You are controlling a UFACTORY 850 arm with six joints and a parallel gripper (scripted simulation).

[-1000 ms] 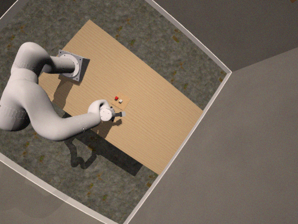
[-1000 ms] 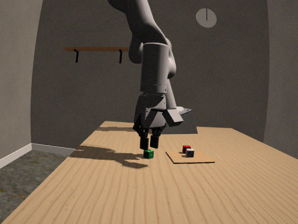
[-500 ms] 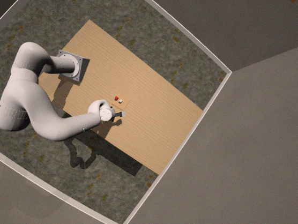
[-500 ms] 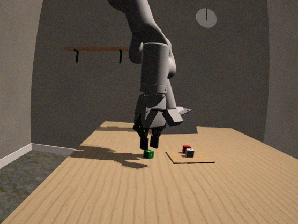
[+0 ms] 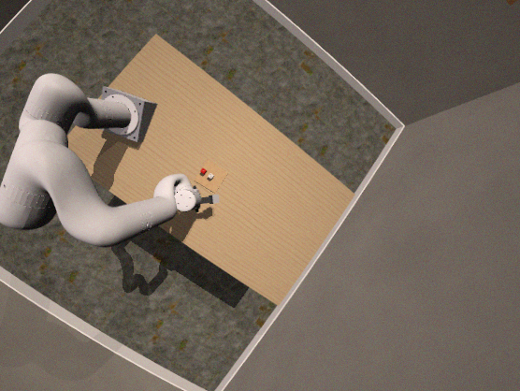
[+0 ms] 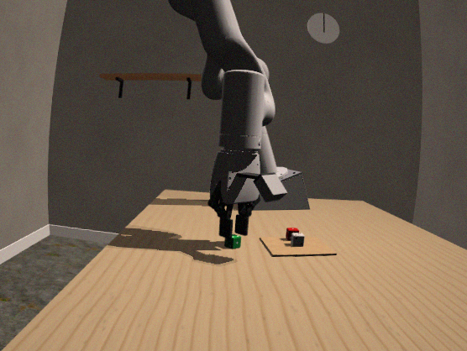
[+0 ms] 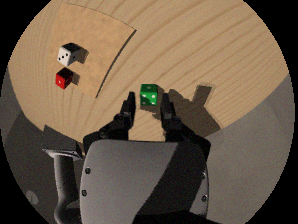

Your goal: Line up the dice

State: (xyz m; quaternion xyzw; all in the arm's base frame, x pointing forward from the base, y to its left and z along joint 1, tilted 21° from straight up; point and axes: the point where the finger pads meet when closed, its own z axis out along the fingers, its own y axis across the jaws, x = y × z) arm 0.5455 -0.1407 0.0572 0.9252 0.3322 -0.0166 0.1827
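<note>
A small tan mat (image 5: 213, 173) lies flat on the wooden table and also shows in the exterior view (image 6: 297, 247) and the wrist view (image 7: 93, 36). A red die (image 6: 291, 232) and a white die (image 6: 297, 239) sit on the mat close together, the red one nearer the base. They also show in the wrist view, red (image 7: 64, 79) and white (image 7: 68, 54). A green die (image 6: 233, 241) lies on the bare table to the left of the mat. My gripper (image 6: 233, 227) hangs just above it, fingers partly open and straddling the green die (image 7: 149, 96), not touching it.
The robot's base plate (image 5: 122, 113) is bolted at the table's far end. The table's side edge runs close to the green die's side. A shelf (image 6: 149, 77) and a clock (image 6: 322, 28) hang on the back wall.
</note>
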